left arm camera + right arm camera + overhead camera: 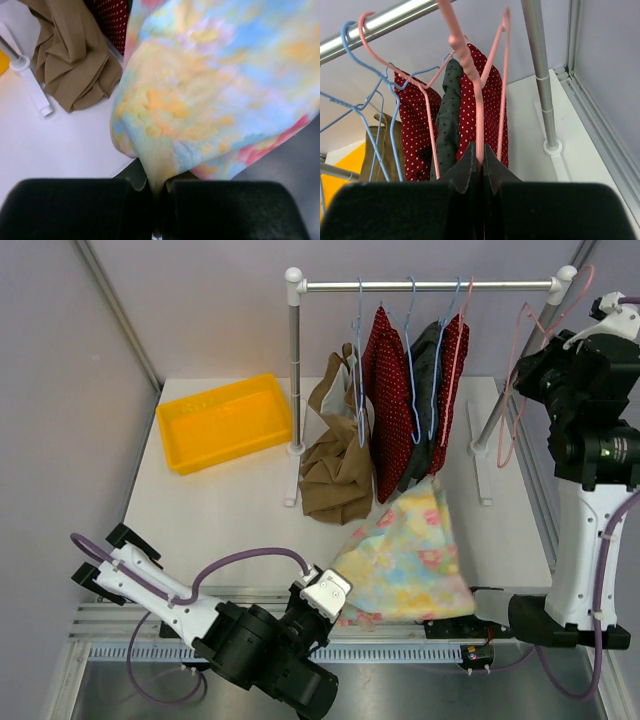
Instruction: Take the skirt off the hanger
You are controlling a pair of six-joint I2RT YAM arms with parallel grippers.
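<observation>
**Top external view.** The floral skirt [405, 560] is held up in the near middle of the scene, between the clothes rack [430, 285] and the arm bases. Its far tip is reaching up to the lower edge of the red polka-dot garments [385, 400] hanging on the rack. The left pincer [340, 610] is gripping the skirt's near left corner. A brown garment [335, 465] is slumping at the rack's left foot, and a yellow bin [225, 422] is sitting on the tabletop [220, 510] at far left. The right arm [590, 440] is standing at the right, beside the rack's right post.

**Left wrist view.** The left pincer is clamping together on a gathered fold of the skirt, and the cloth is fanning out away from it, blurred. The brown garment is lying to the left.

**Right wrist view.** The right pincer [479, 165] is pressing together on a shoulder wire of a pink hanger [479, 100]. This hanger is carrying no cloth. Blue hangers [395, 115] and a dark dotted garment [450, 115] are hanging beyond it.
</observation>
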